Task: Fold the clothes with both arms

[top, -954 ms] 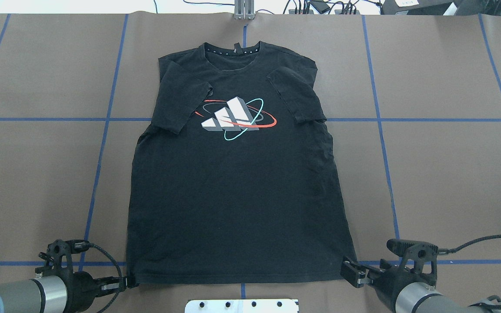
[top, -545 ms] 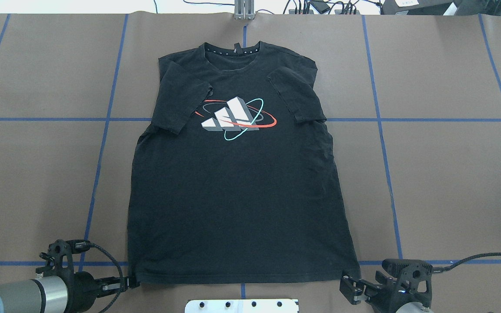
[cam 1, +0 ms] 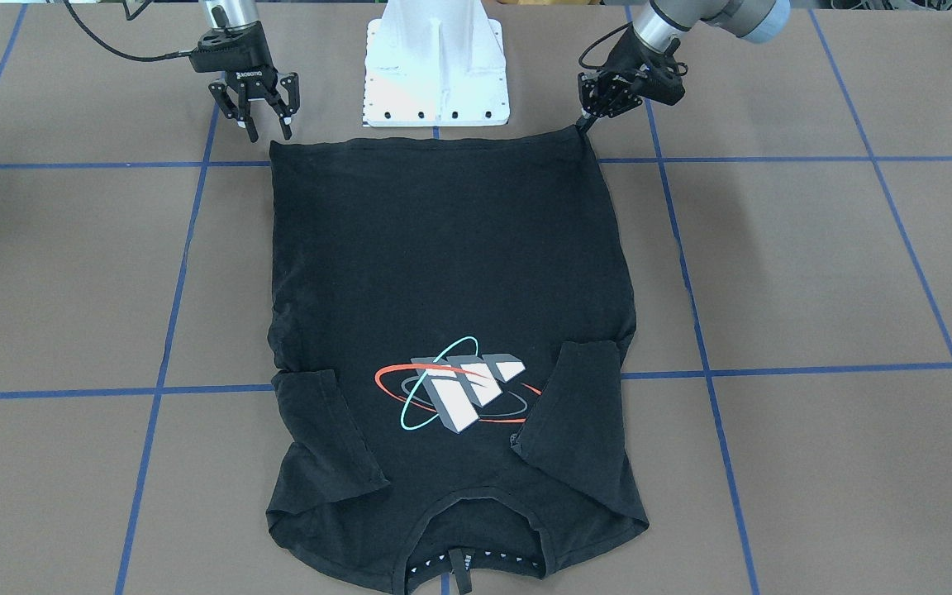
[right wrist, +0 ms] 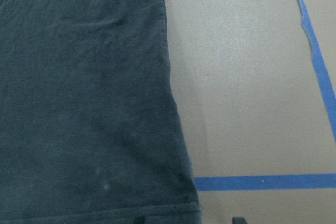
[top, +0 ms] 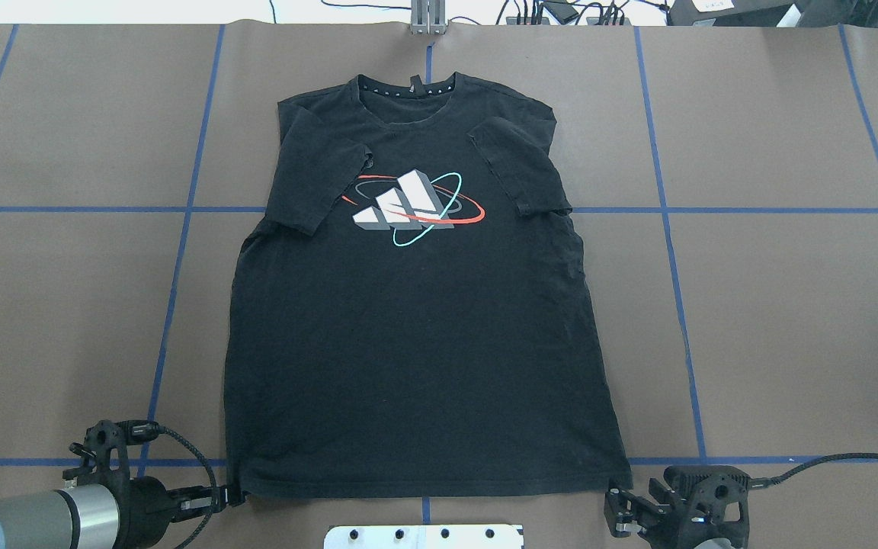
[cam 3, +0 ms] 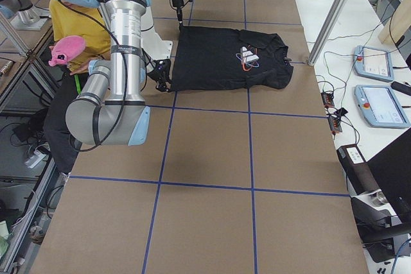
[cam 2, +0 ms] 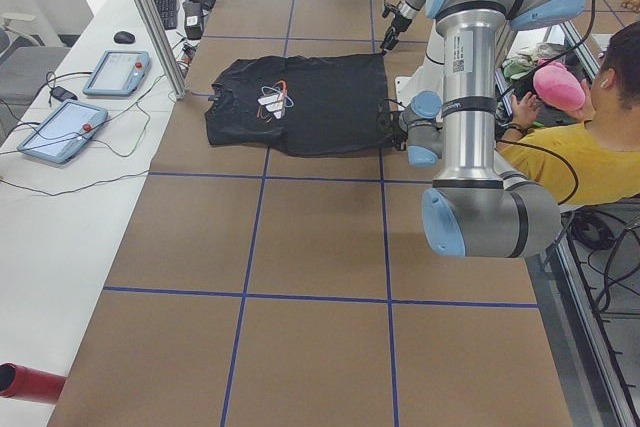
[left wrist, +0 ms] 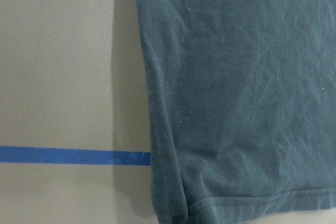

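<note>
**One corner pinched, the other loose: a lopsided lift is the risk**

Front-facing view: the black T-shirt (cam 1: 443, 273) lies flat, graphic up, on the brown table (cam 1: 815, 264), with its hem toward the robot. The left gripper (cam 1: 585, 124) has its fingers drawn narrow onto the hem corner (cam 1: 579, 136) on its side, apparently pinching it. The right gripper (cam 1: 264, 126) stands with its fingers spread around the other corner, holding nothing. If the left lifts alone, I judge the hem will drag askew and wrinkle the body. The right, closing where it stands, may catch only air.

Overhead view: the left gripper (top: 214, 499) meets its corner at the very tip. So thin a bite could slip under pull. The right gripper (top: 622, 518) straddles its corner with open fingers.

Side views: both claws are too small to judge.

Left wrist view: the corner lies at the bottom edge, and no fingers show.

Right wrist view: the corner sits low, with bare table beside it. A dark tip at the bottom edge, perhaps a finger, is clear of the cloth.
</note>
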Tool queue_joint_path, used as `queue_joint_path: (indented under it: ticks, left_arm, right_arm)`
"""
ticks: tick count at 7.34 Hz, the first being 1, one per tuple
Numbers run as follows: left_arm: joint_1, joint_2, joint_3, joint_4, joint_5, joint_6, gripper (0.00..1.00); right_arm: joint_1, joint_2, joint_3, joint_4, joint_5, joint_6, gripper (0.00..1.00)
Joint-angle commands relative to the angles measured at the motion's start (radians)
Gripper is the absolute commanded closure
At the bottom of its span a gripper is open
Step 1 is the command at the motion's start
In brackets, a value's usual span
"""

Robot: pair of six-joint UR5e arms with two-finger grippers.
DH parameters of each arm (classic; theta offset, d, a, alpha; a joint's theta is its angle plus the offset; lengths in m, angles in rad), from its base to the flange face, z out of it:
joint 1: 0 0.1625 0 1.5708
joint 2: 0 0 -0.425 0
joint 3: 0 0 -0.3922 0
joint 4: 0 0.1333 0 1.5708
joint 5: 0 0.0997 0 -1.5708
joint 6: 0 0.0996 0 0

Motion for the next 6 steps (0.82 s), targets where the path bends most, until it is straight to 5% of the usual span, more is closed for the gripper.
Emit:
queue_joint_path:
  ticks: [1, 6]
  left_arm:
    - [0.000, 0.001, 0.000, 0.000, 0.000, 0.000, 1.00]
    - [0.000, 0.003, -0.002, 0.000, 0.000, 0.000, 1.00]
  right_arm:
    - [-0.003, 0.002, -0.007, 0.000, 0.000, 0.000, 0.44]
    - [0.026, 0.067, -0.065, 0.000, 0.000, -0.013, 0.46]
